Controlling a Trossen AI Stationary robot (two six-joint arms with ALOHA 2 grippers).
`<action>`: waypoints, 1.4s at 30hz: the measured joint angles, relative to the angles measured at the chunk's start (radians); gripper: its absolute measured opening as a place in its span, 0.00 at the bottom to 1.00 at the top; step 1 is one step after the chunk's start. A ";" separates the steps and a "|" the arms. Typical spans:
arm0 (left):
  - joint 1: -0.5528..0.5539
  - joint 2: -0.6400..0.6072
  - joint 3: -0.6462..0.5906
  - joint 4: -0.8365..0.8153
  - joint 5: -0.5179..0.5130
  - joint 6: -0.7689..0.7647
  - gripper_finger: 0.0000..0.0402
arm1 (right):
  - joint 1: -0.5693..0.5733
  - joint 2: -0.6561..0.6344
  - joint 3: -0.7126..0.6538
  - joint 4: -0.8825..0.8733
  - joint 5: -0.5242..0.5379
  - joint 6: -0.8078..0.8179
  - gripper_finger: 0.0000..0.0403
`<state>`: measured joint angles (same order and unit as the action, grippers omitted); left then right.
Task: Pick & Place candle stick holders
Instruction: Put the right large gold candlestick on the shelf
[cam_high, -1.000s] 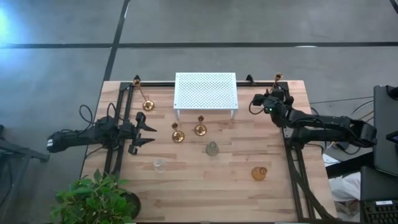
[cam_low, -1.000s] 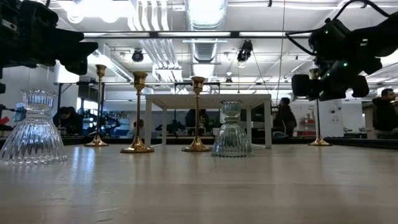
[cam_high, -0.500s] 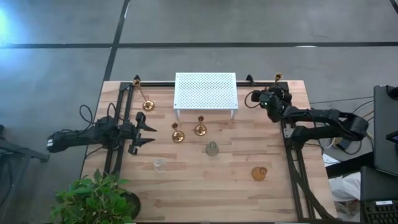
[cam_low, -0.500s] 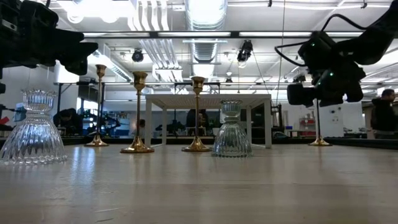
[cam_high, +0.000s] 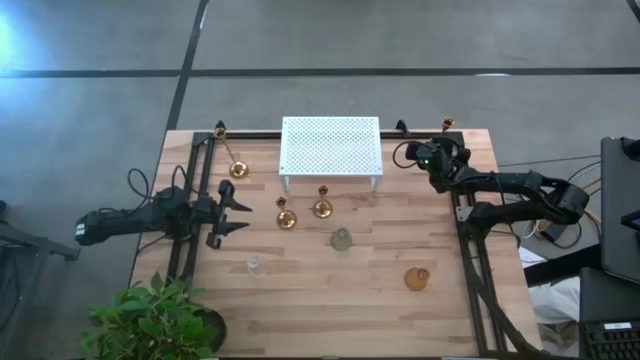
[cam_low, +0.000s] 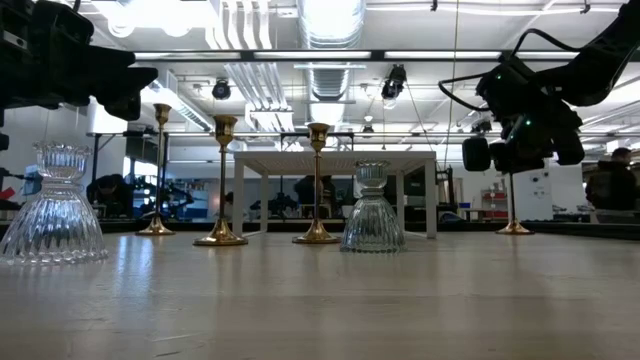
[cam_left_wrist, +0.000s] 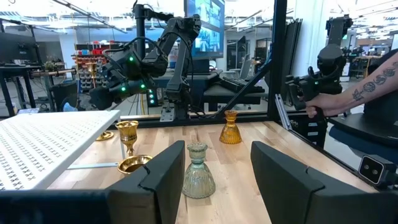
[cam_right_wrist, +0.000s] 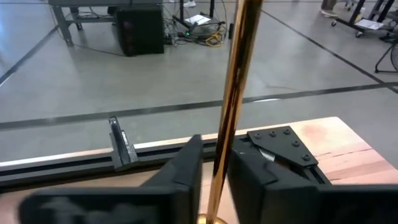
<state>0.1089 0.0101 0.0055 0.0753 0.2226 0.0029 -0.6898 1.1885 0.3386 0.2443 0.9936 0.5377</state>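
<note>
The desk (cam_high: 330, 290) carried the white perforated stand (cam_high: 331, 147) at its far middle, and I place everything from that stand. My right arm had swung in closer to the stand's right side over the last second, and its claw (cam_right_wrist: 214, 167), which had stood open a moment before, clamped in on the stem of the tall brass candle stick holder (cam_right_wrist: 231, 99) at the desk's far right corner. In my right wrist view both fingers (cam_right_wrist: 180, 168) pressed that stem from either side. I judged this the grasp of the first pick; the holder's base looked not yet lifted, though I could not be sure.

My left claw (cam_left_wrist: 214, 168) waited well to the stand's left, released and unmoved.

The other tall brass holder (cam_high: 232, 158) stood just left of the stand. The 2 short brass holders (cam_high: 321, 205) stood just in front of it, the grey-green glass holder (cam_high: 341, 239) a little nearer me, the clear one (cam_high: 256, 265) front-left, the amber one (cam_high: 416, 278) front-right.

I could read no brand, label or writing anywhere.
</note>
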 joint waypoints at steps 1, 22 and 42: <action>0.000 0.000 0.000 0.000 0.000 0.000 0.47 | -0.001 0.000 0.000 0.000 -0.001 0.000 0.08; -0.001 0.000 0.000 -0.004 0.000 0.000 0.47 | -0.003 -0.141 0.000 -0.013 -0.102 -0.174 0.03; 0.000 0.000 0.000 0.001 0.000 0.000 0.47 | -0.002 -0.462 0.266 -0.558 -0.363 -0.227 0.02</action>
<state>0.1093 0.0101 0.0055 0.0761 0.2226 0.0029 -0.6922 0.7265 0.6041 -0.3139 0.6306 0.3105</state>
